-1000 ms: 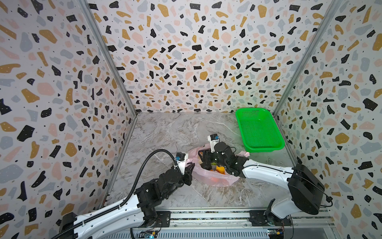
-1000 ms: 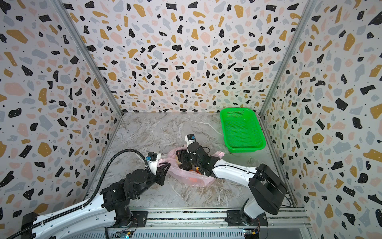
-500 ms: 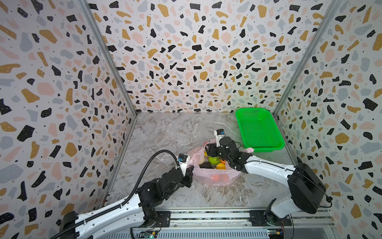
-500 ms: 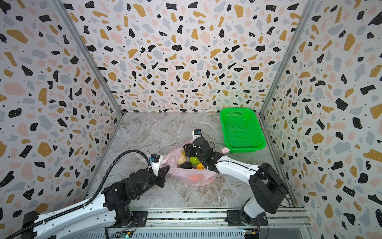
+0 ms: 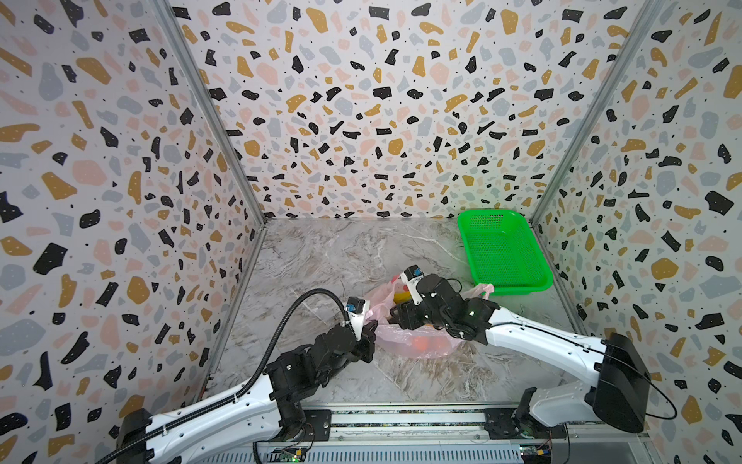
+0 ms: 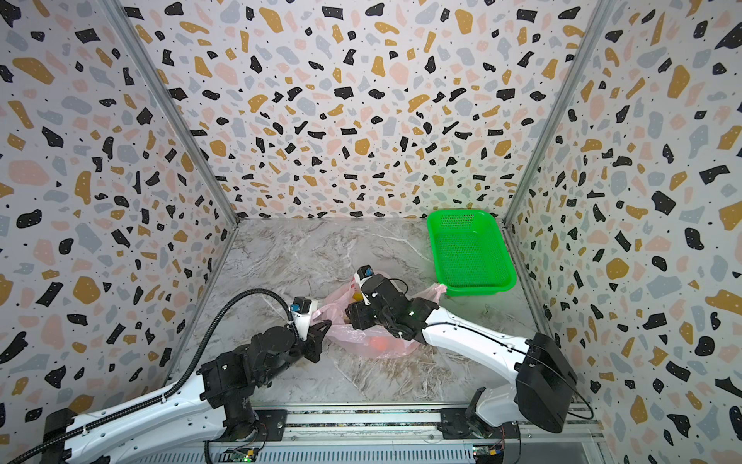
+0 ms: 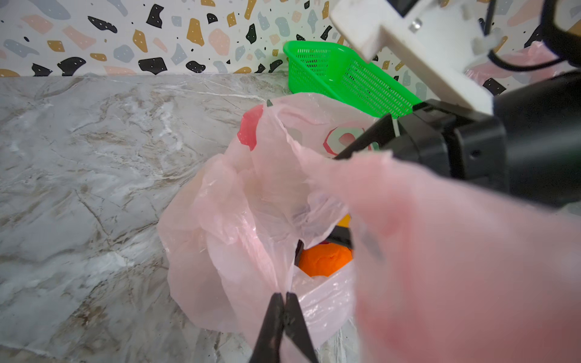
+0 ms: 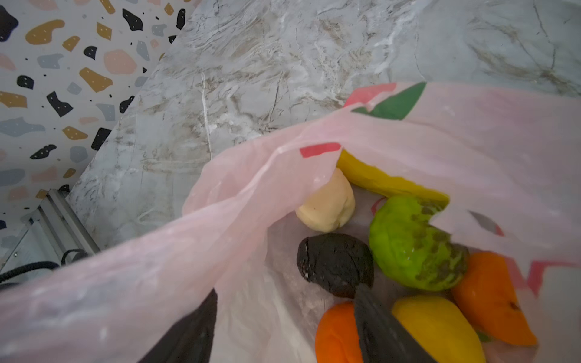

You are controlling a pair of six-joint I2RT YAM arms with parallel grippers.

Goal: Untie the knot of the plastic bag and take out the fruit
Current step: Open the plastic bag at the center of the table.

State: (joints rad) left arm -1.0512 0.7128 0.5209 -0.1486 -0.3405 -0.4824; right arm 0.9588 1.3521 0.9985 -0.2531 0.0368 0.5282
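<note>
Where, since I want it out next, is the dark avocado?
The dark avocado lies inside the open plastic bag. In the right wrist view it sits between the pale bumpy fruit and the green round fruit, just ahead of the right gripper.

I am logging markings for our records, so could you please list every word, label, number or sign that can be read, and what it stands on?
No text can be read in any view.
Plastic bag: red and green printed shapes only; no letters or numbers can be made out.
Blue patch on each arm's white wrist mount: too small to read.
</note>
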